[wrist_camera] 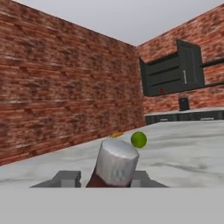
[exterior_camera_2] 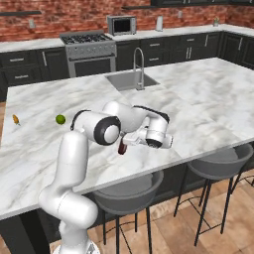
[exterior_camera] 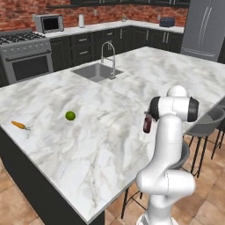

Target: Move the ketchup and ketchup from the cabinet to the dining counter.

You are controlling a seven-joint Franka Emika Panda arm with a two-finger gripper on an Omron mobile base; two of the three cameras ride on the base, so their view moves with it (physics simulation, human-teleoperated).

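The dining surface (exterior_camera: 101, 132), a large white-grey veined marble island top, spreads beneath and ahead of the jaws, with its sink (exterior_camera: 93, 71) and arched faucet (exterior_camera: 109, 55) set well beyond them. Two stools (exterior_camera_2: 218, 166) stand at the surface's near edge, below the level of the jaws. The white arm (exterior_camera_2: 74, 163) rises at that near edge and bends over the marble.

The jaws (exterior_camera_2: 122, 145) reach out level over the surface near its edge and are closed on the dark maroon ketchup bottle (exterior_camera: 147, 124). The bottle hangs between them, its lower end close above the marble; contact with the surface cannot be told. In the hand view the bottle's pale grey cap (wrist_camera: 116, 161) stands directly between the two dark fingertips (wrist_camera: 65, 178), pointing upward.

A green lime (exterior_camera: 70, 115) lies on the surface well ahead of the jaws, and in the hand view it sits just beyond the cap. A small orange carrot (exterior_camera: 18, 125) lies farther off still, past the lime, near the far edge of the surface
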